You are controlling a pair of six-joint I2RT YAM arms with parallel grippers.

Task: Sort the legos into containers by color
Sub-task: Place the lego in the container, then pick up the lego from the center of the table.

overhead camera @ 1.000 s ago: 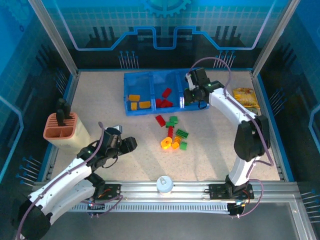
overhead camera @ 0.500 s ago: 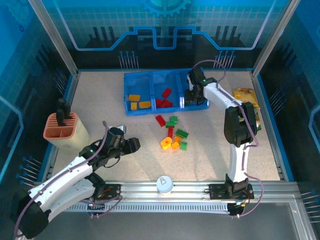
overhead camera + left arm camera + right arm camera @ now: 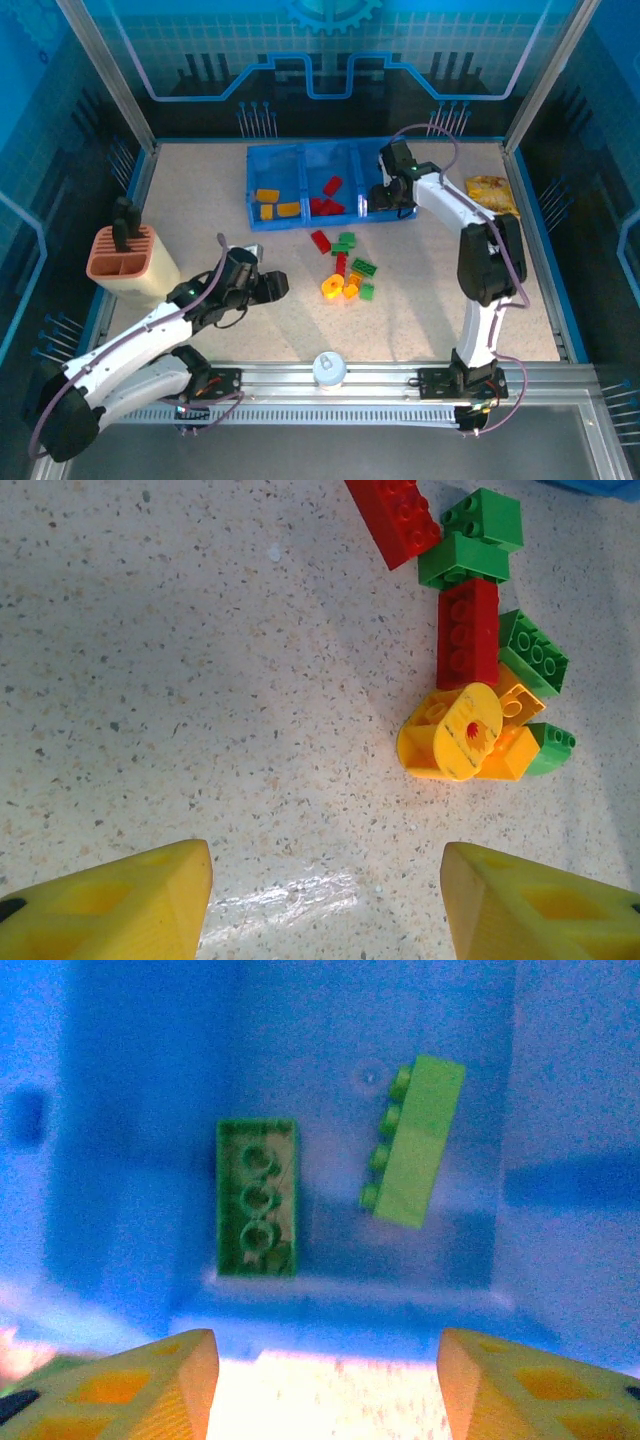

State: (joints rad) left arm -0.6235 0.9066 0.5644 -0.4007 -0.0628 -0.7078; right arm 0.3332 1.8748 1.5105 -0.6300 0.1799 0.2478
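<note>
Loose legos [image 3: 468, 640] lie ahead of the left hand [image 3: 325, 880].

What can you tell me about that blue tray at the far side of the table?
The blue tray looks like shallow translucent plastic, lying flat on the speckled table, two walls dividing it into three side-by-side compartments. The left one holds yellow-orange bricks, the middle red bricks, the right two green bricks. The right gripper hangs open above the right compartment.
</note>
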